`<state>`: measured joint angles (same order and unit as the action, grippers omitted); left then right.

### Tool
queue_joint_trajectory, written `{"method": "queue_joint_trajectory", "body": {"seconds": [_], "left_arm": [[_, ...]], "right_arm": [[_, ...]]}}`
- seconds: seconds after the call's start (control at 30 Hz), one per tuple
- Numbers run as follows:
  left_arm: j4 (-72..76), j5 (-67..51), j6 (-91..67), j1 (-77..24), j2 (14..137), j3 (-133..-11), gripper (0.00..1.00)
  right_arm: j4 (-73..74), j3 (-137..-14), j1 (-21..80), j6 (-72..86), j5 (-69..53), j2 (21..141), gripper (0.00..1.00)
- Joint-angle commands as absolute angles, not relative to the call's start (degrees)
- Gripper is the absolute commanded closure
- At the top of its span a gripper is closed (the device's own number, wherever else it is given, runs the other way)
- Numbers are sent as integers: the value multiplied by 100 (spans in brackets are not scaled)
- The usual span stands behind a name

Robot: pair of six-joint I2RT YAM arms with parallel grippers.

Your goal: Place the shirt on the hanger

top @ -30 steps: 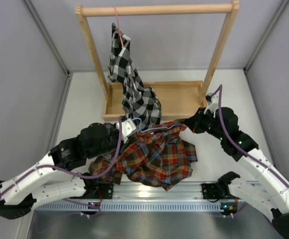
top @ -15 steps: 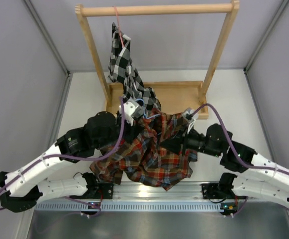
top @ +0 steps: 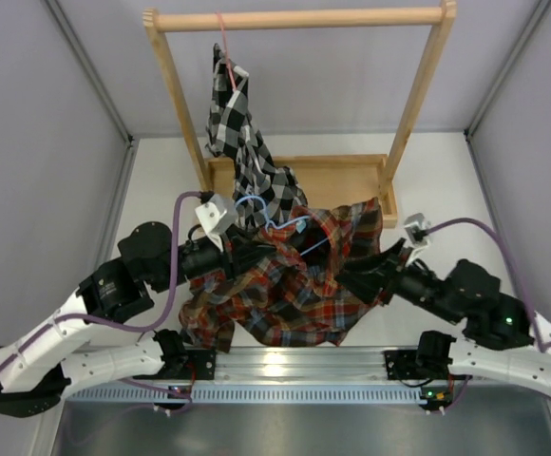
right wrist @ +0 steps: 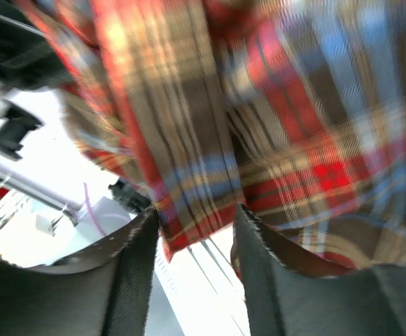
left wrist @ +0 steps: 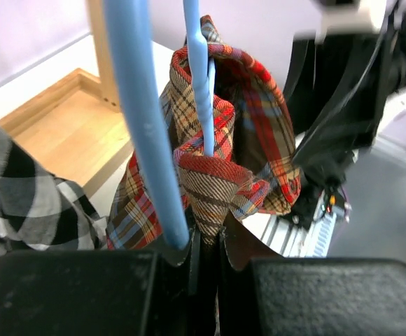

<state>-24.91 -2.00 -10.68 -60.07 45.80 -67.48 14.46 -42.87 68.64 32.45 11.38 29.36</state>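
Above the table before the rack, the left gripper is clamping the hanger, its wire pointing rackward. The right gripper, farther from the rack, is letting go of the shirt draping over that wire.

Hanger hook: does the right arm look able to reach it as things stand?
Probably not cleanly. The right gripper is at the right side of the shirt, and that cloth, draped over the hanger, lies between it and the hook.
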Motion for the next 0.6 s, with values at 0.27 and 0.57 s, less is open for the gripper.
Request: {"method": "queue_joint_trajectory", "body": {"seconds": [0.27,0.57], "left_arm": [[-2136,-2881,-448,-6003,5008,-6503,100],[-2136,-4429,-484,-6012,6187,-6926,100]], "right_arm": [[3287,-6018,6970,1407,-527,2328,22],[2374,-6407,6961,773,-1160,3585,22]]}}
